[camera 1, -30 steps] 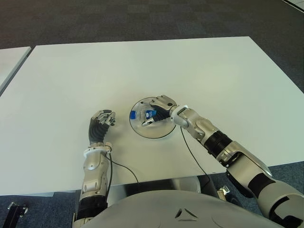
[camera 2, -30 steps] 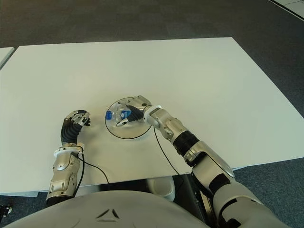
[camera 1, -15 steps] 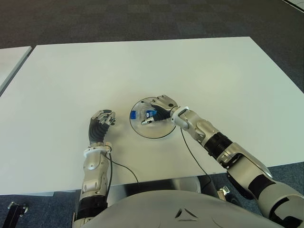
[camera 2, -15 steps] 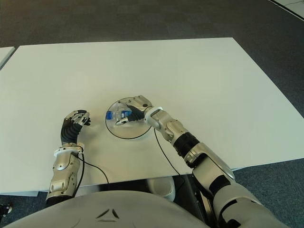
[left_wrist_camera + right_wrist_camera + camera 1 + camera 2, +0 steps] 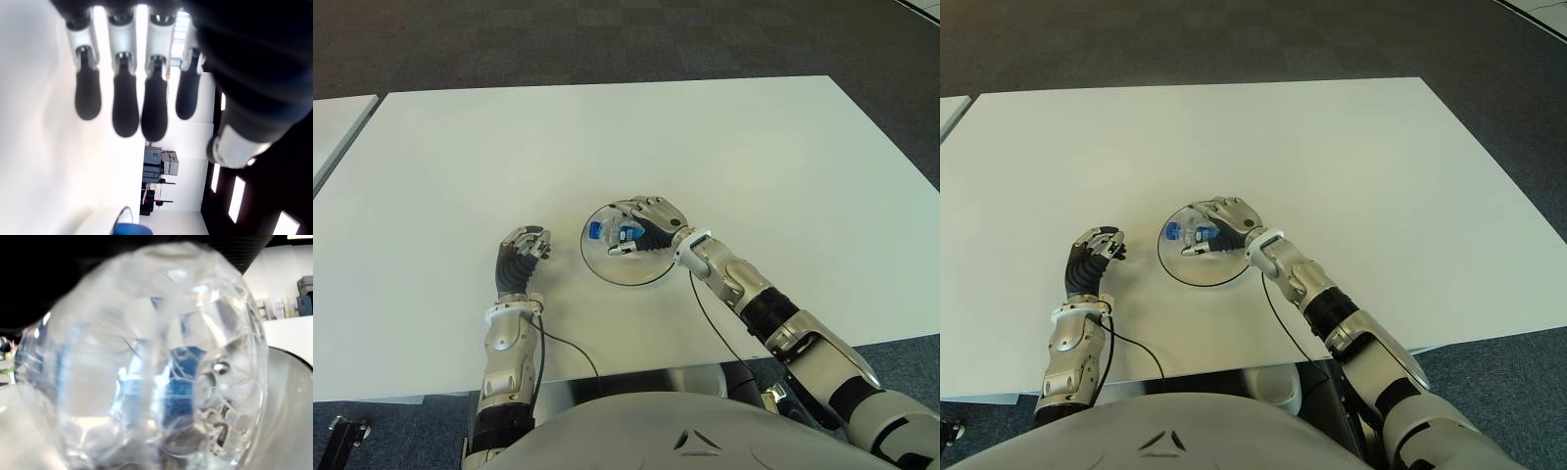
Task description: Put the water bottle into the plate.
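Hidden: the right hand (image 5: pixel 646 223) covers most of the water bottle (image 5: pixel 612 233); only its blue cap end and part of the blue label show past the fingers (image 5: pixel 628 248) in the eye views.
Hard to make out: whether the bottle's body touches the plate floor cannot be told; the right wrist view is filled by the bottle's clear base seen end-on, with the plate's rim at one edge.
Water bottle: lying on its side over the plate (image 5: pixel 609 270), cap pointing toward the robot's left.
Right hand: over the plate, fingers spread open around the bottle, not clamped on it.
Left hand (image 5: pixel 521 257): to the left of the plate, well apart from it, fingers loosely bent with nothing between them; its wrist view shows four dark fingertips (image 5: pixel 125 107) side by side and free.
Cut off: the left wrist view catches only a sliver of the plate's rim and the blue cap at its border.
Counter (image 5: pixel 754 166): white, plain; a thin black cable (image 5: pixel 566 345) trails from the left forearm across it.
Room: dark carpet tiles (image 5: pixel 607 39) beyond the counter; another white surface (image 5: pixel 331 122) at the far left edge.
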